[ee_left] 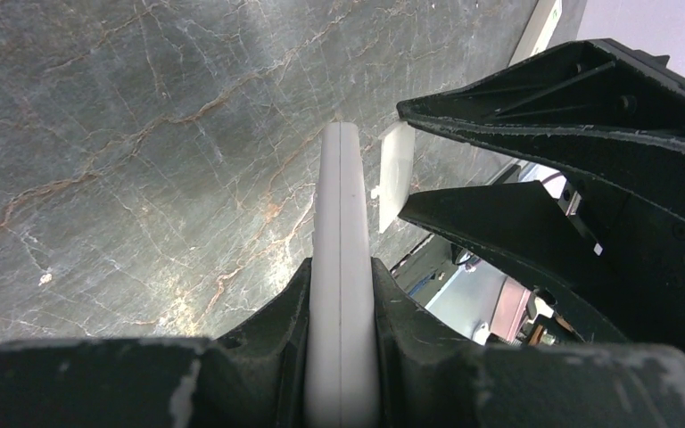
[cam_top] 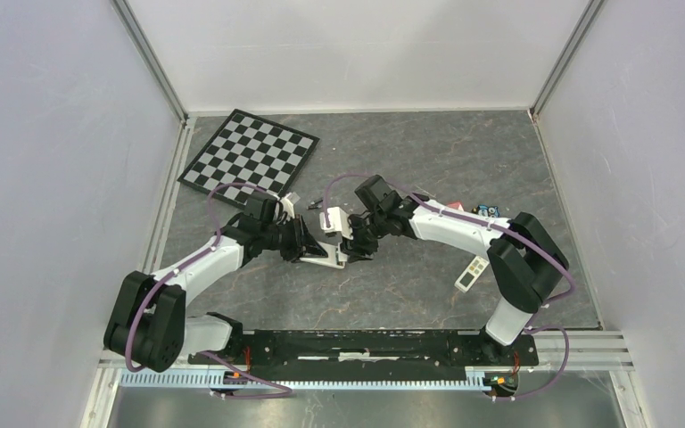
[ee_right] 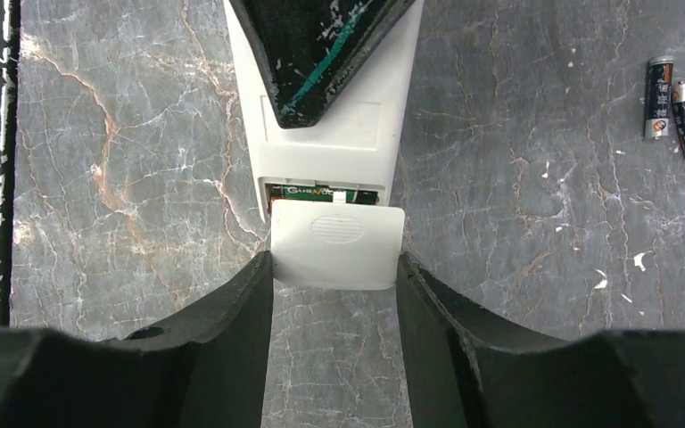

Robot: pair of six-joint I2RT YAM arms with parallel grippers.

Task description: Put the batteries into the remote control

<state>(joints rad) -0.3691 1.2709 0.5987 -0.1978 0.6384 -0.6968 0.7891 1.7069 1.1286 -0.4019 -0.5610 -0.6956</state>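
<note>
My left gripper (ee_left: 341,267) is shut on the remote control (ee_left: 340,196), which shows edge-on between its fingers. In the top view the left gripper (cam_top: 310,242) holds the remote control (cam_top: 328,259) just above the table's middle. My right gripper (ee_right: 334,263) is shut on the white battery cover (ee_right: 337,245), pinching its two sides at the open end of the remote control's plain back (ee_right: 321,143). A green-labelled battery (ee_right: 321,192) lies in the open compartment. Two loose batteries (ee_right: 673,107) lie on the table, up and to the right in the right wrist view.
A chessboard (cam_top: 250,152) lies at the back left. A small white device with coloured buttons (cam_top: 469,275) rests on the table by the right arm, with small coloured items (cam_top: 486,210) behind that arm. Grey walls enclose the marble tabletop (cam_top: 428,160) on three sides.
</note>
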